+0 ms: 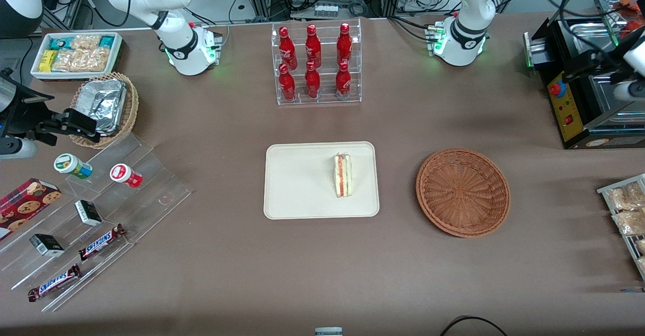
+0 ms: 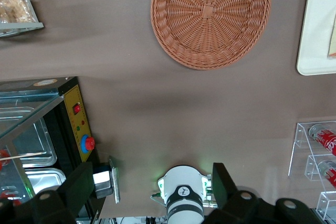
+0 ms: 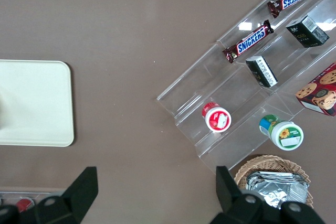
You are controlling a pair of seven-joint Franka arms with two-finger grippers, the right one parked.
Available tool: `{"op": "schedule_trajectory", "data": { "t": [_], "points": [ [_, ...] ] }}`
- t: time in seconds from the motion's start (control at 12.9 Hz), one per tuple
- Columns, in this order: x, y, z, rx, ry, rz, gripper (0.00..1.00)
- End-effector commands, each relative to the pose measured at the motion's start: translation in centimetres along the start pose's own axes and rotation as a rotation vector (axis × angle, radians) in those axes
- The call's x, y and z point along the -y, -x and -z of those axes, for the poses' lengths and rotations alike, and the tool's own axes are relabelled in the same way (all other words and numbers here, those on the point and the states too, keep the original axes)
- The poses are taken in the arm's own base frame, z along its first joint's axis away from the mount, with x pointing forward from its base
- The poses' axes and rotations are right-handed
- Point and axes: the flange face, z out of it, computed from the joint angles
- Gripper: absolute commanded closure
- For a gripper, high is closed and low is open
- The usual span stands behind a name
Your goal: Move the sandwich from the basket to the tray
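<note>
A brown-covered tabletop (image 1: 211, 255) fills the scene, with a clear rack of red bottles (image 1: 316, 64) farther from the front camera than the task things. The small triangular sandwich (image 1: 343, 176), pale bread with red and green filling at its cut edge, already lies on the flat cream rectangular tray (image 1: 297, 185), on the part nearest the wide reddish-brown woven wicker basket (image 1: 462, 192), which holds nothing. The left arm's claw (image 2: 152, 190) hangs high above the working arm's end of the tabletop, well apart from both basket and tray, its fingers (image 2: 224, 184) spread wide with nothing between them. By my reading the placing step is done and the arm stands in retreat. No further grasp seems called for; at most the arm need only settle at rest, clear of the black machine (image 1: 579, 99) beside it.
</note>
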Motion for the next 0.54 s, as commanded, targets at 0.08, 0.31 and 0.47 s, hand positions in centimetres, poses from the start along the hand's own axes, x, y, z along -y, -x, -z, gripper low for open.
{"op": "schedule_trajectory", "data": {
  "t": [0.08,0.31,0.47],
  "points": [
    [-1.1,0.0,0.4,-0.033,0.001,-0.017,0.0],
    [-1.9,-1.7,0.3,-0.029,-0.019,-0.033,0.0],
    [-1.6,-1.7,0.3,-0.032,-0.015,-0.028,0.0]
  ]
}}
